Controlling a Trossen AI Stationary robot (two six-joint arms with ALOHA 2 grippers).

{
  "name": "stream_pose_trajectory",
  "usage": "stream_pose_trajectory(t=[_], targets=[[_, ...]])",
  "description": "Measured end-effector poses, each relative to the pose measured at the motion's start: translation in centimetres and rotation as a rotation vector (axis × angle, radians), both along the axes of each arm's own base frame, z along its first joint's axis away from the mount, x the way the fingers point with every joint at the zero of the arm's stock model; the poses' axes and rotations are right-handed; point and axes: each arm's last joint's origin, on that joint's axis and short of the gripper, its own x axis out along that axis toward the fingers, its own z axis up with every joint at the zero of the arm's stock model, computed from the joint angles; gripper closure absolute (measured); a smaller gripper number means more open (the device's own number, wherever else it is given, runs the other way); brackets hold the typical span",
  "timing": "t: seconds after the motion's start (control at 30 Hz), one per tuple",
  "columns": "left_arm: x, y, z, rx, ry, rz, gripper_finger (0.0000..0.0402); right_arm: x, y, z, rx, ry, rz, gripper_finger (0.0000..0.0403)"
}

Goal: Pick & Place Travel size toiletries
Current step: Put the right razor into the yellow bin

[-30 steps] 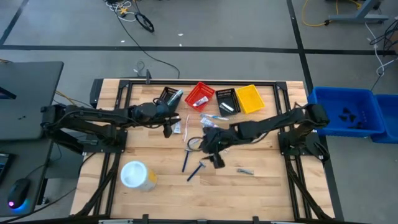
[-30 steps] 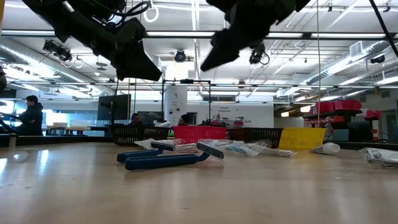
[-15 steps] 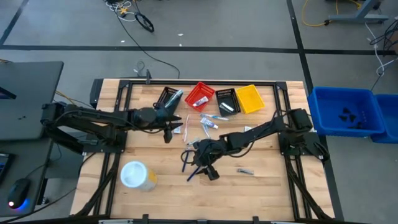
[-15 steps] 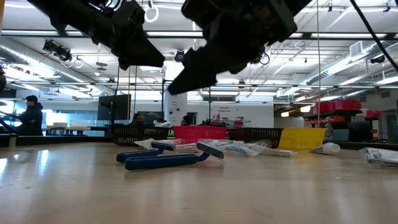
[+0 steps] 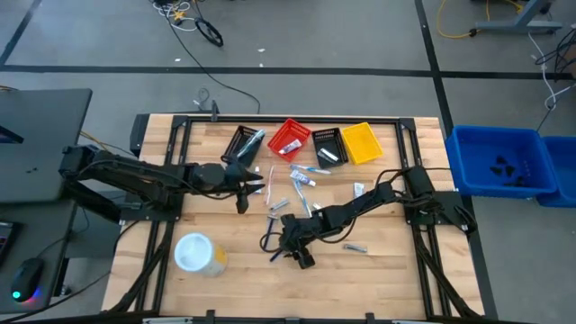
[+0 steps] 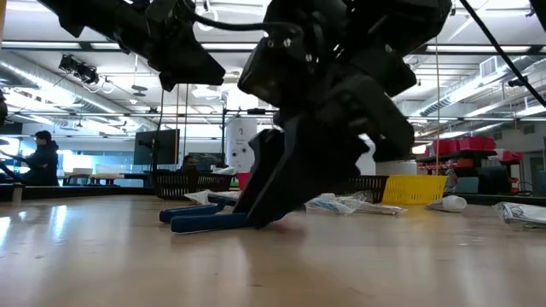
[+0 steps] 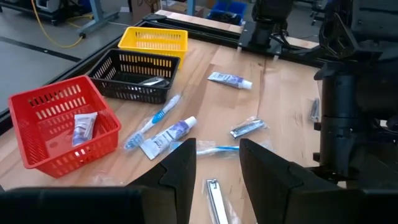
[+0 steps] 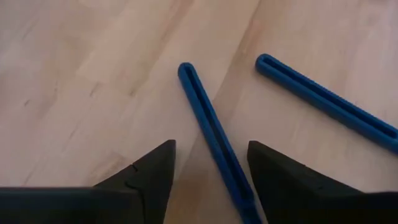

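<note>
Two blue razors (image 8: 211, 130) (image 8: 323, 102) lie flat on the wooden table (image 5: 387, 261) near its middle. My right gripper (image 8: 210, 152) is low over them, open, slanting down, one finger on each side of one razor's handle; I cannot tell whether it touches. In the low view its fingers (image 6: 264, 188) reach table level beside that razor (image 6: 205, 223). My left gripper (image 7: 214, 152) hangs open and empty above the table's left middle (image 5: 255, 183). Tubes (image 7: 168, 134) (image 7: 229, 79), a toothbrush (image 7: 152, 118) and a silvery sachet (image 7: 247, 127) lie loose farther back.
Red (image 5: 290, 138), black (image 5: 329, 146) and yellow (image 5: 361, 142) baskets line the far edge, with another black one (image 5: 243, 141) to their left. A white-lidded tub (image 5: 196, 254) stands near left. A sachet (image 5: 355, 247) lies right of my right gripper. Blue bin (image 5: 499, 162) beyond the right edge.
My right gripper has come down from well above the table and toward its left and near edge, ending low over the blue razors. My left gripper has swung a little toward the near edge. The toiletries have stayed where they were.
</note>
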Motion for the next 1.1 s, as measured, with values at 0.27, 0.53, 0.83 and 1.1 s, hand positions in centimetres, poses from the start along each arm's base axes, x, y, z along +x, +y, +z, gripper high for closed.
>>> stream_pose_trajectory(t=[0.27, 0.53, 0.83, 1.1], targets=[[-0.04, -0.69, 0.01, 0.008, -0.002, -0.013, 0.0271, -0.06, -0.11, -0.12, -0.044, 0.002, 0.010, 0.0252], [-0.06, -0.60, 0.03, 0.020, -0.003, 0.021, 0.0272, -0.03, -0.49, -0.19, -0.020, 0.021, 0.001, 0.0319], [-0.05, -0.57, 0.03, 0.024, -0.003, 0.028, 0.0271, -0.03, -0.50, -0.20, -0.019, 0.022, -0.001, 0.0330], [-0.05, -0.57, 0.03, 0.024, -0.003, 0.029, 0.0271, -0.43, -0.54, 0.58, -0.019, 0.036, 0.002, 0.0350]])
